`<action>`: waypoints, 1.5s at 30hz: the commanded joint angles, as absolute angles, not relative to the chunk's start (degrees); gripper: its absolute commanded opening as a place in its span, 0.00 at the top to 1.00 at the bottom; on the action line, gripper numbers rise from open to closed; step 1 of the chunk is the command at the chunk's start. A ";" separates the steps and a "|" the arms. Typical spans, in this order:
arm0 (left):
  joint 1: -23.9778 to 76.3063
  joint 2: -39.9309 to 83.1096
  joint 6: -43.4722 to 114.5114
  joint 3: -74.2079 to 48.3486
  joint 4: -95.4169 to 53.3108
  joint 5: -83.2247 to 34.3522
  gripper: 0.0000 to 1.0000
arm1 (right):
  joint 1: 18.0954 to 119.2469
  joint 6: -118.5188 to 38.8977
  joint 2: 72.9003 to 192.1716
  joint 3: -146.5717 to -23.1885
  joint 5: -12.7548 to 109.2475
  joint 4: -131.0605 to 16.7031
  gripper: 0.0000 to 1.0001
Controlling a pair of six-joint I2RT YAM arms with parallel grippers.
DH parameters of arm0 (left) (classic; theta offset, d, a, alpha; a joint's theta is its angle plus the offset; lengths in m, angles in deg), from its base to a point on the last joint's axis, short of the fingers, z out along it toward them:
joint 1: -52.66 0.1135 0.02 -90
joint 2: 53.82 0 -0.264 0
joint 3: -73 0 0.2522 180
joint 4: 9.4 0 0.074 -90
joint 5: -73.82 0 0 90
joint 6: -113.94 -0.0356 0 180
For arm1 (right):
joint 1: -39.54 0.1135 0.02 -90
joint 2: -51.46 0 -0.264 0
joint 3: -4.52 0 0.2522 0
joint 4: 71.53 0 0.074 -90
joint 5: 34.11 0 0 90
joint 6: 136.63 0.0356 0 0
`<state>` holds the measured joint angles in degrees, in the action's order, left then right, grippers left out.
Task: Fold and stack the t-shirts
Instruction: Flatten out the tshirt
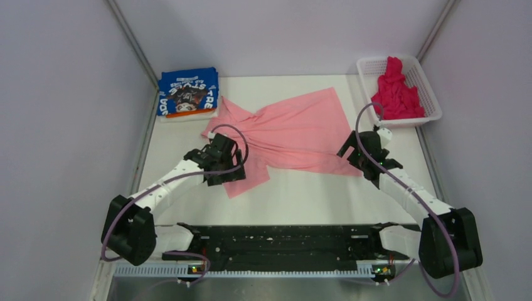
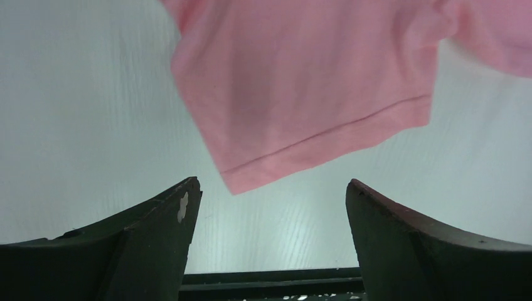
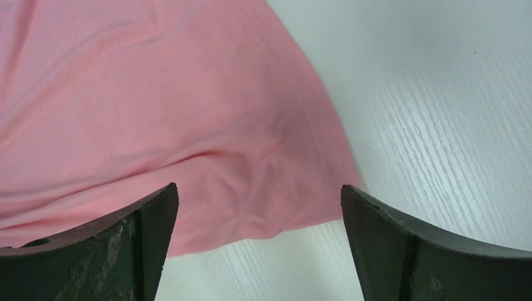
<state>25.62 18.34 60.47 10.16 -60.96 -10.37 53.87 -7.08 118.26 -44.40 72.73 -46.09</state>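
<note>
A light pink t-shirt (image 1: 295, 128) lies spread and rumpled across the middle of the white table. My left gripper (image 1: 221, 164) hovers over its near-left sleeve (image 2: 301, 100), jaws wide open, with the sleeve's hem between them (image 2: 273, 188). My right gripper (image 1: 356, 150) stands open over the shirt's near-right corner (image 3: 207, 144), with the cloth edge between its fingers (image 3: 257, 188) and nothing gripped. A folded blue t-shirt (image 1: 187, 92) with white lettering sits at the back left. A magenta t-shirt (image 1: 395, 91) is bunched in the basket.
The white mesh basket (image 1: 431, 94) stands at the back right corner. Grey walls close in both sides and the back. A black rail (image 1: 276, 241) with both arm bases runs along the near edge.
</note>
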 commanded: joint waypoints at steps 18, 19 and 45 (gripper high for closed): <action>23.14 29.90 64.85 15.87 -58.24 -9.72 0.51 | 53.75 -7.41 116.88 -45.59 77.89 -42.50 0.01; 23.18 30.12 64.85 15.98 -58.23 -9.56 0.51 | 53.77 -7.37 117.10 -45.62 77.93 -42.60 0.01; 21.55 19.03 66.41 18.55 -62.25 -0.23 1.00 | 53.75 1.12 117.77 -40.99 78.55 -32.08 0.30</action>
<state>21.70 22.54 65.74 16.89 -61.46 -0.60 53.87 0.53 114.96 -40.32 79.61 -33.81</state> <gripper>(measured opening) 0.015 0.729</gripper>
